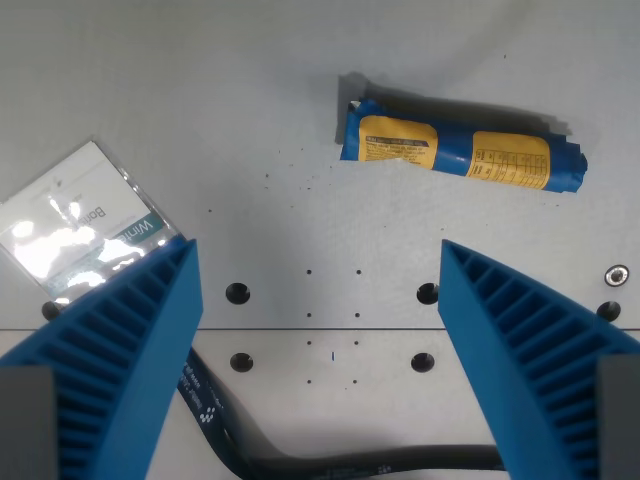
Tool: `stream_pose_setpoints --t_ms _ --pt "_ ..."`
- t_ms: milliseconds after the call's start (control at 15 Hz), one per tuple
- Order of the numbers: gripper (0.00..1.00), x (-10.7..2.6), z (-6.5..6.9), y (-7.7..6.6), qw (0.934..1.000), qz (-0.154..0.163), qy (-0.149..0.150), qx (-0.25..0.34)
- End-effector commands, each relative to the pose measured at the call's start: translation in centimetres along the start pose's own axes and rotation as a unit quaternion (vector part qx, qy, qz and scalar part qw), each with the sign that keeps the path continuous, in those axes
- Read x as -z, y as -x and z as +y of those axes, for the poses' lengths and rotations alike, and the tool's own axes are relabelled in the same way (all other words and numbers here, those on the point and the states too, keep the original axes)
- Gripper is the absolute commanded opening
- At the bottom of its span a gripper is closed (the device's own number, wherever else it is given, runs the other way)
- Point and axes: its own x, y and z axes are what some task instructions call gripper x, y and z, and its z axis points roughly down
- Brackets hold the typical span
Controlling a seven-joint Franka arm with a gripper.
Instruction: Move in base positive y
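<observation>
My gripper is open and empty, its two blue ribbed fingers spread wide over the grey table. A blue and yellow wrapped snack roll lies on the table above the gripper, toward the wrist view's right, apart from the fingers. A white and teal shiny packet lies at the wrist view's left, partly hidden behind the left finger.
The table has several bolt holes and a seam line between the fingers. A black strap with white print curves along the bottom of the view. A screw head sits at the right edge.
</observation>
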Motion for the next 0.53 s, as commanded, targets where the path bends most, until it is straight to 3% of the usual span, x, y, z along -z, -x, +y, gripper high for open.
stream_pose_setpoints --t_ms 67,533 --pt "1.00 0.1 -0.5 0.0 1.0000 0.001 0.000 0.000" --pt "1.00 0.1 -4.0 -0.3 1.0000 0.001 0.000 0.000"
